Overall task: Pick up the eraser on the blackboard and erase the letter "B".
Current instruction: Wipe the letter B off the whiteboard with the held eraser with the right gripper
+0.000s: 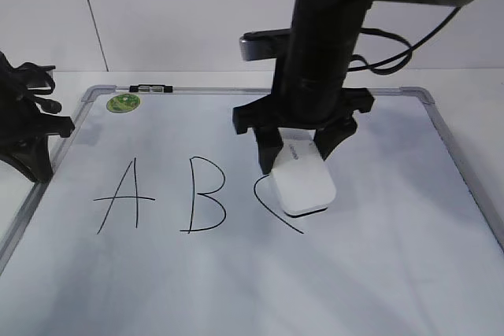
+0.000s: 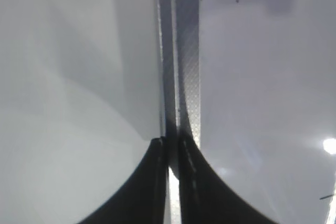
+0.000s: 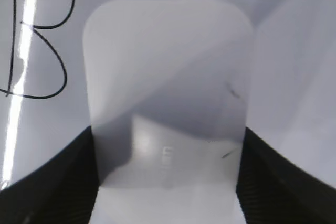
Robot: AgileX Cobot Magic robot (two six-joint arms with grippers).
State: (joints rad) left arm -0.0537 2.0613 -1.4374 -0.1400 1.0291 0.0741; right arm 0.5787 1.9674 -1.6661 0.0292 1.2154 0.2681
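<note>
The blackboard [image 1: 370, 273] is a white board with a grey frame, and A, B, C are written on it. The letter "B" [image 1: 206, 204] is whole in the exterior view and shows at the upper left of the right wrist view [image 3: 44, 40]. My right gripper [image 1: 299, 151] is shut on the white eraser [image 1: 303, 182], which is in the air over the letter C, right of the B. In the right wrist view the eraser [image 3: 168, 93] fills the space between the jaws [image 3: 168, 177]. My left gripper [image 2: 173, 150] is shut and empty over the board's left frame [image 2: 186, 51].
A green round magnet [image 1: 124, 102] and a small black-and-silver marker [image 1: 150, 87] lie at the board's top left. The letter A [image 1: 122, 194] is left of the B. The left arm [image 1: 27, 127] sits at the board's left edge.
</note>
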